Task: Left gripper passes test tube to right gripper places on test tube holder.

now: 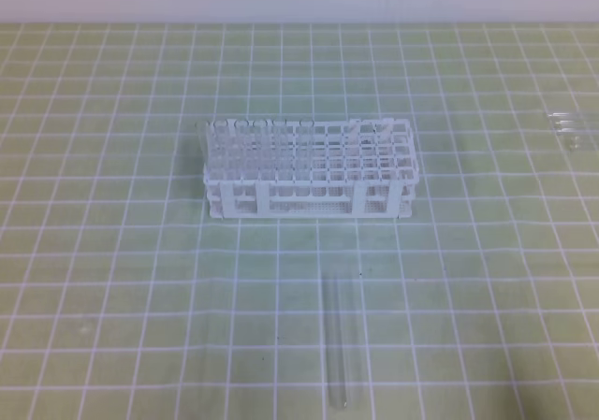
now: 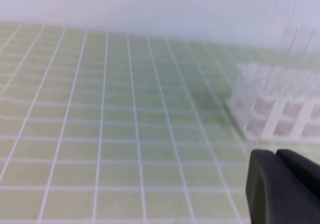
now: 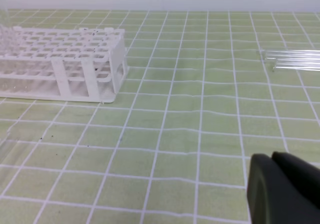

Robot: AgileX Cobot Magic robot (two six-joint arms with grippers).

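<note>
Test tube (image 1: 339,340) flat on mat, long axis toward holder (image 1: 309,169).

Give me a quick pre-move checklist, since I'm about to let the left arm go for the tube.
1. Test tube lying free on the mat, in front of the rack: ok.
2. Test tube holder upright, right-hand holes free: ok.
3. Left gripper open for the pick: not ok, fingers shut.
4. Right gripper ready to receive: not ok, shut.
5. Spare tubes away from the path: ok.
6. Tube intact: cannot tell.
</note>
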